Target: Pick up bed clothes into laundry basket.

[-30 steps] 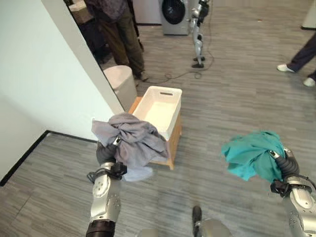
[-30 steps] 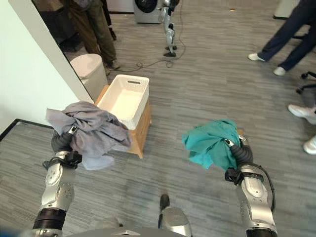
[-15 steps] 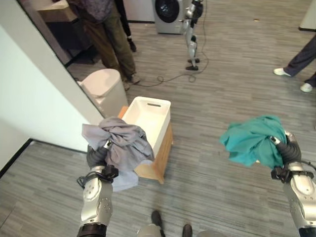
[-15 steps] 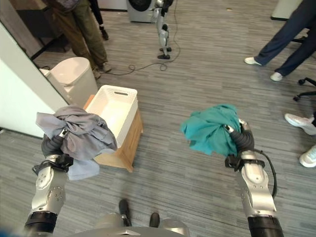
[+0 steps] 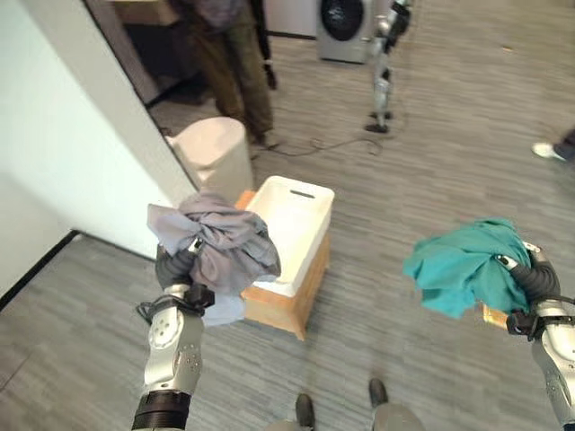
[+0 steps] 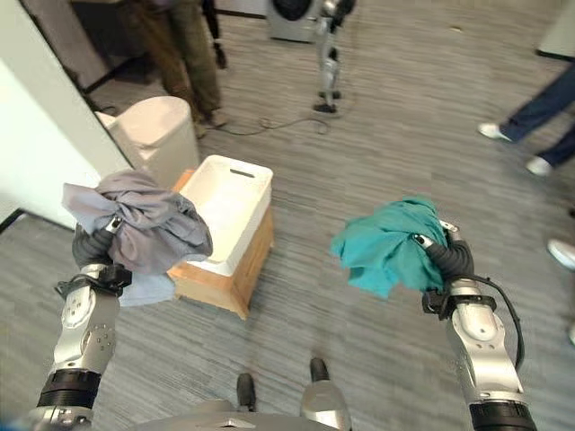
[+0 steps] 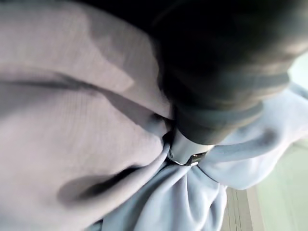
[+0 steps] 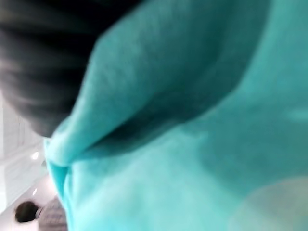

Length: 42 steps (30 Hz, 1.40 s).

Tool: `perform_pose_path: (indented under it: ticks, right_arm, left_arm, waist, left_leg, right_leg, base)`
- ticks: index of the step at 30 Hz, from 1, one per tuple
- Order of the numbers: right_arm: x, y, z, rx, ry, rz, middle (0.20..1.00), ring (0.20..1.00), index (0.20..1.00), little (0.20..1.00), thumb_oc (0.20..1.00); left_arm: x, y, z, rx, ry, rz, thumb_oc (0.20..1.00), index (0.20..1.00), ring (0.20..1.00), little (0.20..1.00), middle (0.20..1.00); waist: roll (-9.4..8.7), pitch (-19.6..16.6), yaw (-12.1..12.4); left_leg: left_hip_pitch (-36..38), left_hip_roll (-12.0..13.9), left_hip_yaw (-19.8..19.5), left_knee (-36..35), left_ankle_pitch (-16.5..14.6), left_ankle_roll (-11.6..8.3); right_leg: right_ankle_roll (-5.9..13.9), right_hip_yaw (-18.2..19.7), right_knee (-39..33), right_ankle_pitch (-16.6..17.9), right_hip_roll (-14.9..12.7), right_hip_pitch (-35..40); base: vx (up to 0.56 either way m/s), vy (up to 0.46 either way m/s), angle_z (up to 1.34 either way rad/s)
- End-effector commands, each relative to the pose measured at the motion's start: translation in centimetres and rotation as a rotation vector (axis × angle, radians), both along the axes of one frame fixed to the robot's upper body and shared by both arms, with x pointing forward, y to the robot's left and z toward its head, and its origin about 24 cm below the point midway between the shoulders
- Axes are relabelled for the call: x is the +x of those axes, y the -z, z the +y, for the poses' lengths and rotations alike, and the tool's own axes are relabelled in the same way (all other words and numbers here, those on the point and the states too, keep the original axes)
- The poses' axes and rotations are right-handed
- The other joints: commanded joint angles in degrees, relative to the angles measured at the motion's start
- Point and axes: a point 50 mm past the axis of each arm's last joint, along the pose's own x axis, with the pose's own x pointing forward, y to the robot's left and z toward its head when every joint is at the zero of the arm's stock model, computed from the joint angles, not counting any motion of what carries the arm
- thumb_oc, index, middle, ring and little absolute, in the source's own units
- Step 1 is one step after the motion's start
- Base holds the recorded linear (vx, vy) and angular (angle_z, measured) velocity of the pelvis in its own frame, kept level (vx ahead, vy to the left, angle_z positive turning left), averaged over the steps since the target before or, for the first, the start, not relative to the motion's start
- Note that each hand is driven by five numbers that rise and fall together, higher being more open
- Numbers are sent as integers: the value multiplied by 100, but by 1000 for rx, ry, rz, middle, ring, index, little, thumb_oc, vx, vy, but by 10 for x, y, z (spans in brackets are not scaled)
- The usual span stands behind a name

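Note:
A bunched grey garment (image 5: 220, 244) hangs from my left hand (image 5: 176, 265), whose fingers are curled into the cloth; up close the grey folds (image 7: 82, 144) wrap round a finger (image 7: 185, 147). It hangs at the left edge of the white laundry basket (image 5: 296, 224), which sits on a low wooden stand (image 5: 274, 310). A teal garment (image 5: 463, 265) is bunched in my right hand (image 5: 530, 278), held up well to the right of the basket; teal cloth (image 8: 192, 144) covers the right wrist view. The basket looks empty inside.
A pale round bin (image 5: 213, 154) stands behind the basket beside a white wall (image 5: 72, 135). A person's legs (image 5: 238, 67) stand at the back left, a legged robot (image 5: 382, 76) and washing machine (image 5: 346, 27) farther back. A shoe (image 5: 548, 151) shows at right.
The camera view has shifted. The grey garment in my left hand now overlaps the basket less in view. The teal garment stays held up at the right.

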Motion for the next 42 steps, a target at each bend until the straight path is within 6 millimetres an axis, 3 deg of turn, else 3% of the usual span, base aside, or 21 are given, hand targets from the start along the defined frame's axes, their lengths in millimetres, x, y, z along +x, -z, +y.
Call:
perform_pose_path:
  ticks: [1,2,3,4,5,8,11,17,26,29,32,33,34,36,37,38,39,40,42]
  right_arm:
    - [17,-56,-18,-154,41,-197,200,200,200,200,200]
    - [20,-64,-23,-191,46,-200,200,200,200,200,200]
    - [29,-84,-27,-280,22,-204,200,200,200,200,200]
    - [31,-85,-26,-281,18,-206,200,200,200,200,200]
    - [50,-104,-34,-385,5,-153,200,200,200,200,200]
    - [60,-111,-31,-411,-21,-141,200,200,200,200,200]
    - [93,-143,-22,-552,-35,-105,200,200,200,200,200]
    - [109,-172,-1,-609,-56,-179,200,200,200,200,200]
    - [113,-179,17,-598,-99,-232,200,200,200,200,200]
    - [110,-174,19,-588,-117,-238,200,200,200,200,200]
    - [109,-176,24,-593,-138,-258,200,200,200,200,200]
    - [108,-172,26,-594,-156,-247,200,200,200,200,200]
    - [108,-169,26,-602,-168,-230,200,200,200,200,200]
    - [107,-169,26,-604,-180,-227,200,200,200,200,200]
    - [107,-169,26,-603,-179,-228,200,200,200,200,200]
    - [100,-166,20,-597,-175,-223,200,200,200,200,200]
    - [98,-162,20,-588,-186,-212,200,200,200,200,200]
    - [97,-157,17,-575,-180,-205,200,200,200,200,200]
    - [93,-163,16,-558,-177,-238,200,200,200,200,200]
  left_arm:
    - [10,-38,4,117,60,-155,200,200,200,200,200]
    - [9,-34,3,114,73,-140,200,200,200,200,200]
    - [6,-28,1,106,95,-111,200,200,200,200,200]
    - [6,-28,1,104,92,-112,200,200,200,200,200]
    - [1,-21,-2,94,130,-84,200,200,200,200,200]
    - [-2,-18,-3,83,136,-77,200,200,200,200,200]
    - [-10,-12,-2,66,154,-54,200,200,200,200,200]
    - [-16,-11,6,74,125,-40,200,200,200,200,200]
    - [-13,-17,7,103,109,-59,200,200,200,200,200]
    - [-8,-17,2,97,121,-61,200,200,200,200,200]
    - [-4,-23,3,124,122,-74,200,200,200,200,200]
    - [-3,-24,5,137,116,-77,200,200,200,200,200]
    - [-2,-25,6,136,117,-81,200,200,200,200,200]
    - [1,-28,6,131,119,-97,200,200,200,200,200]
    - [1,-28,6,131,119,-97,200,200,200,200,200]
    - [4,-29,5,132,120,-101,200,200,200,200,200]
    - [5,-27,4,129,127,-95,200,200,200,200,200]
    - [7,-25,1,117,133,-94,200,200,200,200,200]
    - [9,-26,-6,62,162,-124,200,200,200,200,200]
  waist:
    - [-307,-340,79]
    - [-322,-357,112]
    - [-356,-374,239]
    - [-344,-363,206]
    - [-400,-332,417]
    - [-409,-305,451]
    - [-472,-224,718]
    - [-448,-134,846]
    - [-431,-90,886]
    - [-347,-18,806]
    - [-202,203,765]
    - [-118,256,655]
    - [-92,274,595]
    - [-138,356,521]
    - [-128,362,516]
    - [-250,336,428]
    - [-322,305,424]
    - [-385,293,417]
    - [-444,326,520]
  left_leg:
    - [199,154,353,243,-167,-353]
    - [200,161,313,226,-155,-364]
    - [189,185,266,186,-111,-393]
    - [196,185,253,181,-108,-394]
    - [156,192,168,136,-61,-425]
    - [143,196,142,131,-46,-438]
    - [25,216,74,115,7,-482]
    - [-168,200,-49,125,28,-488]
    - [-203,87,-32,213,-146,-381]
    - [-161,18,-83,266,-263,-231]
    - [-4,-27,1,250,-324,-74]
    - [147,5,-15,179,-318,-88]
    - [228,29,-49,128,-321,-107]
    - [268,-49,-82,145,-350,-111]
    - [275,-36,-90,149,-360,-116]
    - [242,-110,-148,391,-534,-170]
    - [214,-107,-130,682,-628,-225]
    - [34,-46,-91,1146,-551,-331]
    - [-328,54,-14,2097,-387,-560]
  right_leg:
    - [146,-341,484,-403,-267,-91]
    - [138,-408,422,-415,-254,-15]
    - [125,-540,350,-422,-254,86]
    - [125,-554,339,-419,-253,103]
    - [109,-667,266,-406,-240,171]
    - [104,-718,242,-394,-236,186]
    - [100,-815,188,-345,-225,139]
    - [99,-893,148,-317,-233,57]
    - [188,-892,344,-349,-358,12]
    - [271,-716,1229,-423,-460,-402]
    - [438,-570,2576,29,-573,-1170]
    - [424,-419,2800,-55,-302,-1488]
    - [332,-344,2718,-310,-8,-1643]
    - [190,-373,2348,-420,319,-1815]
    - [185,-385,2331,-419,329,-1795]
    - [-43,-658,1720,-492,302,-1416]
    - [-128,-655,1423,-533,317,-1121]
    - [-207,-489,1287,-560,409,-916]
    - [-310,-689,1073,-585,337,-536]
  base:
    - [68,-55,50]
    - [70,-59,58]
    - [69,-59,49]
    - [63,-67,25]
    - [20,-32,13]
    - [12,-25,13]
    - [10,-12,9]
    - [21,9,14]
    - [28,40,8]
    - [-21,128,-7]
    - [-37,154,-22]
    - [83,96,-47]
    - [132,39,-26]
    - [80,-29,-9]
    - [105,-106,-6]
    - [134,-161,-1]
    - [183,-260,33]
    - [143,-244,61]
    - [119,-192,59]
